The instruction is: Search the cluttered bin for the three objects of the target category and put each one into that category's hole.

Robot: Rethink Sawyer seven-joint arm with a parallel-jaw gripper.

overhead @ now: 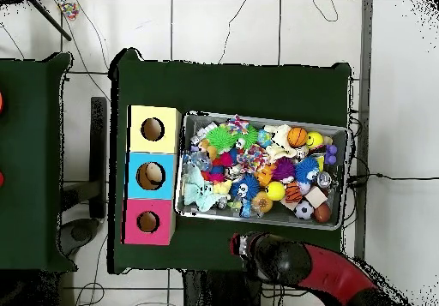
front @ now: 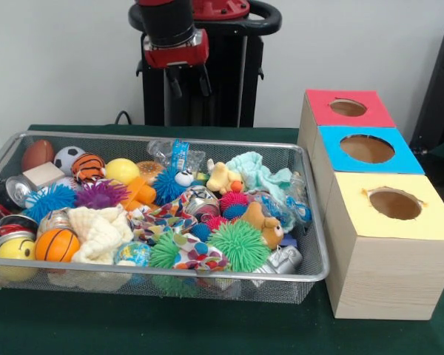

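Observation:
A wire mesh bin [front: 170, 138] holds a jumble of toys: an orange basketball [front: 57, 244], a green spiky ball [front: 240, 244], a blue spiky ball [front: 50, 200], a soccer ball [front: 68, 157], a crushed can [front: 200, 200], a yellow plush duck [front: 223, 177] and a teal cloth [front: 255, 170]. My gripper [front: 189, 83] hangs open and empty above the bin's far rim, clear of the toys. From overhead the gripper [overhead: 244, 244] lies just outside the bin [overhead: 261, 217]. Beside the bin stand a red box [front: 322, 103], a blue box [front: 333, 144] and a yellow box [front: 355, 214], each with a round hole.
A green cloth [front: 207, 333] covers the table. The three boxes form a row at the bin's short side, with yellow [overhead: 165, 118], blue [overhead: 167, 161] and red [overhead: 163, 208] in the overhead view. Cables run over the floor around the table.

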